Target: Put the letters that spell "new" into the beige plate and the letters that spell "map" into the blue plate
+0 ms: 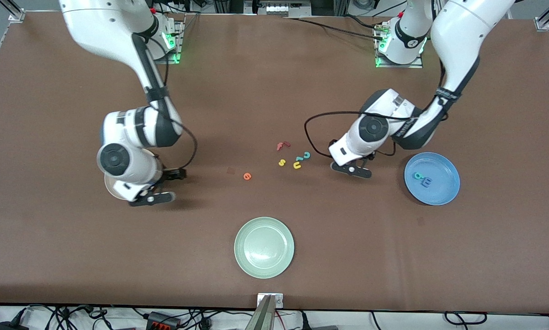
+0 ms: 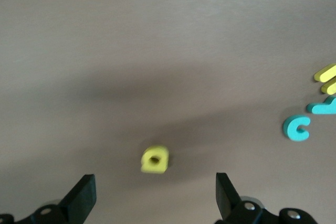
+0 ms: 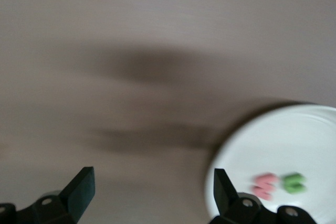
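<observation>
The left gripper (image 2: 152,195) is hanging wide open, holding nothing, over bare table with the yellow p (image 2: 155,159) lying below it, clear of the teal c (image 2: 297,128). The blue plate (image 1: 448,190) is holding the teal a (image 1: 418,175) and blue m (image 1: 426,182). The right gripper (image 3: 149,192) is gaping empty (beside the beige plate (image 3: 315,135)), where the pink w (image 3: 264,185) and green n (image 3: 294,183) are resting. The orange e (image 1: 247,176) is lying alone on open table.
</observation>
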You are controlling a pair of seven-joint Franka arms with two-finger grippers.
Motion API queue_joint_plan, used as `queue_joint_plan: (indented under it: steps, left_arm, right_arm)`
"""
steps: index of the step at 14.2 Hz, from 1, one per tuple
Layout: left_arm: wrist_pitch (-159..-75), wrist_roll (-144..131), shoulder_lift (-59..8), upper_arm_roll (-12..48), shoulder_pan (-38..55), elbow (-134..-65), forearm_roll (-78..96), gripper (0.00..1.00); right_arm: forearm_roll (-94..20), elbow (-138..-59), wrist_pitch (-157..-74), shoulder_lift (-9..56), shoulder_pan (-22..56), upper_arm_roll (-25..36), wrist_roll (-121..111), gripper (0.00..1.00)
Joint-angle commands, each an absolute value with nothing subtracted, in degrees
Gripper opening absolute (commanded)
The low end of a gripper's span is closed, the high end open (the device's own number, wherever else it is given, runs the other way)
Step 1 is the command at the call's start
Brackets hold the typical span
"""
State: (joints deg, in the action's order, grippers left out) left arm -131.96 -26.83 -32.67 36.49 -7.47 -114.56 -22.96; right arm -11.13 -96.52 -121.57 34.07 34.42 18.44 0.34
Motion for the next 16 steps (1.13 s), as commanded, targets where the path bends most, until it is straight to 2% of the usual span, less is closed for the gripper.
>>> queue_joint_plan:
  steps: [1, 3, 4, 6, 7, 8, 9, 11, 12, 13, 16]
  left_arm:
    - [-139.7, -27.1, -34.4, 34.9, -9.4, -119.0, -31.4, 1.0]
    - [-139.8, -27.1, -35.5, 34.8, -9.2, -118.9, -32.3, 1.0]
    - [-139.9, -27.1, -35.8, 34.8, -9.3, -118.9, -32.6, 0.91]
    - [-139.9, -27.7, -36.0, 34.9, -9.1, -118.7, -32.8, 0.58]
    - [-139.9, -28.0, -36.2, 34.9, -8.9, -118.7, -32.8, 0.52]
    - [-139.9, -28.0, -36.3, 35.0, -9.1, -118.8, -32.9, 0.52]
    - [-139.9, -28.0, -36.4, 35.0, -9.1, -119.0, -32.9, 0.45]
    - [-139.9, -27.9, -36.5, 35.0, -8.7, -119.2, -32.9, 0.27]
    - [-139.7, -28.0, -36.5, 35.0, -8.5, -119.2, -32.9, 0.1]
    - [-139.6, -28.0, -36.4, 35.1, -8.9, -119.2, -32.9, 0.03]
    - [-135.9, -24.6, -34.2, 35.6, -11.9, -118.0, -32.9, 0.01]
  right_arm:
    - [-12.5, -96.4, -125.3, 35.0, 38.4, 18.5, 0.3, 1.0]
    - [-15.4, -96.3, -128.5, 36.9, 40.6, 18.5, 3.8, 1.0]
    - [-15.6, -95.5, -130.1, 38.3, 41.8, 18.4, 4.2, 1.0]
    - [-15.5, -93.7, -130.8, 40.3, 44.9, 18.5, 4.2, 1.0]
    - [-15.3, -93.0, -130.8, 40.9, 45.3, 18.5, 4.1, 1.0]
    - [-15.1, -91.9, -130.8, 41.5, 45.7, 18.5, 4.0, 1.0]
    - [-15.1, -90.6, -130.8, 42.2, 46.4, 18.5, 3.4, 1.0]
    - [-14.9, -89.8, -131.3, 43.6, 48.5, 18.5, 3.2, 1.0]
    - [-14.9, -89.7, -132.9, 44.3, 49.2, 18.5, 3.1, 1.0]
    - [-14.9, -89.6, -134.5, 45.2, 49.9, 18.5, 2.9, 0.98]
    - [-14.9, -87.6, -136.4, 46.9, 50.9, 18.5, 2.7, 0.95]
